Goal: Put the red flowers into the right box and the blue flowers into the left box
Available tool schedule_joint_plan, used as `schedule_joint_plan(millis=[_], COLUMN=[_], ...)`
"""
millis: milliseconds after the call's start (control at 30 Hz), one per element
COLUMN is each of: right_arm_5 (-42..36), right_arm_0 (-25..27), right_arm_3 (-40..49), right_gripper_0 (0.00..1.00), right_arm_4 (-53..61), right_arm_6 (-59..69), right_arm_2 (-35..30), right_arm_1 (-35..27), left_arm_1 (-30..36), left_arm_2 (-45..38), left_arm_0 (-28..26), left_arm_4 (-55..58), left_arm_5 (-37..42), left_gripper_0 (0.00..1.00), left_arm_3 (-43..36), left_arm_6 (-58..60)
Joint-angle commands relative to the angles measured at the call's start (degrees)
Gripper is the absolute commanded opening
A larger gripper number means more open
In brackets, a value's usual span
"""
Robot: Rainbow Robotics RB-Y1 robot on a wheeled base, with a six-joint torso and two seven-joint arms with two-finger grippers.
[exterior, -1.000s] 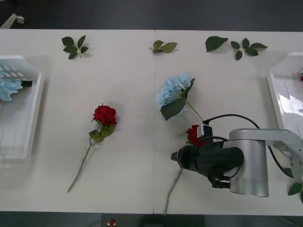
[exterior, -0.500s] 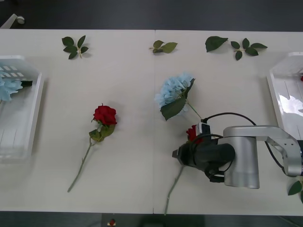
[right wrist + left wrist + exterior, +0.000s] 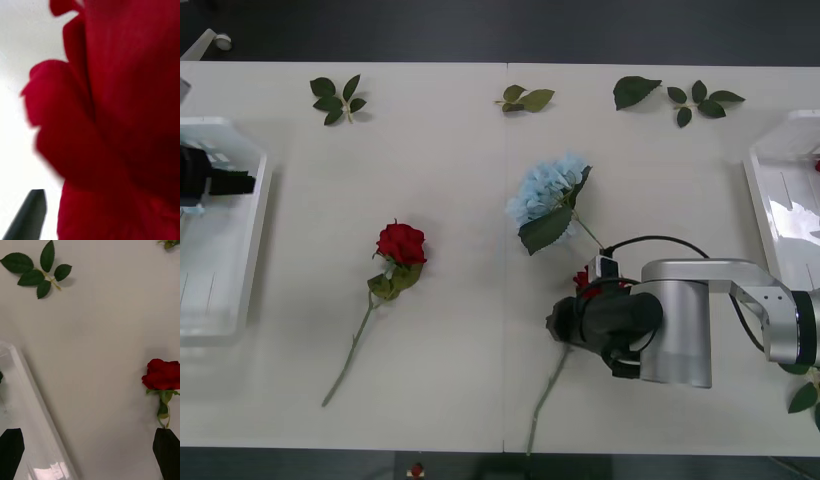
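Two red flowers lie on the table. One red rose (image 3: 401, 243) is left of centre, also in the left wrist view (image 3: 162, 374). The other red rose (image 3: 585, 279) is half under my right gripper (image 3: 560, 325), its stem (image 3: 542, 398) running to the front edge. Its petals (image 3: 123, 112) press close against the right wrist camera. One black finger (image 3: 30, 213) stands at the corner, so the gripper is open. A blue flower (image 3: 547, 190) lies at centre. My left gripper (image 3: 235, 182) hangs open over the left box (image 3: 220, 300). The right box (image 3: 780, 210) sits at the right edge.
Loose green leaf sprigs lie along the far side of the table: one at the left (image 3: 338, 98), one in the middle (image 3: 525, 98), and one at the right (image 3: 680, 97). A black cable (image 3: 660, 242) loops over my right wrist. A bit of red (image 3: 816, 165) shows in the right box.
My right arm has shifted left and closer over the rose. My left gripper has come in over the left box and now covers the blue flower that lay there.
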State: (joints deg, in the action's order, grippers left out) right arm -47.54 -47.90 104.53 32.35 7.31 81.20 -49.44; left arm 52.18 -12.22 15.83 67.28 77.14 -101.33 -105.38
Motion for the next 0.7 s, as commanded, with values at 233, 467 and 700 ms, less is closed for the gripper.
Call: schedule_joint_plan(millis=[233, 467, 700], right_arm_5=[0.4, 0.4, 4.6], right_arm_0=[-2.4, -2.4, -5.0], right_arm_3=[0.3, 0.5, 4.6], right_gripper_0=[0.0, 0.0, 0.0], right_arm_4=[-3.4, -4.1, -4.0], right_arm_6=[3.2, 2.9, 2.8], right_arm_2=[2.6, 2.6, 2.6], right_arm_1=[0.1, -0.4, -6.9], left_arm_1=[-0.3, -3.6, -8.3], left_arm_2=[16.7, 18.4, 22.6], left_arm_0=[-0.3, -4.2, -4.8], left_arm_4=[-3.3, -2.9, -9.4], left_arm_5=[-13.9, -13.9, -15.3], left_gripper_0=[1.0, 1.0, 1.0], left_arm_3=[-1.5, -1.5, -1.5], left_arm_6=[0.0, -9.7, -13.8])
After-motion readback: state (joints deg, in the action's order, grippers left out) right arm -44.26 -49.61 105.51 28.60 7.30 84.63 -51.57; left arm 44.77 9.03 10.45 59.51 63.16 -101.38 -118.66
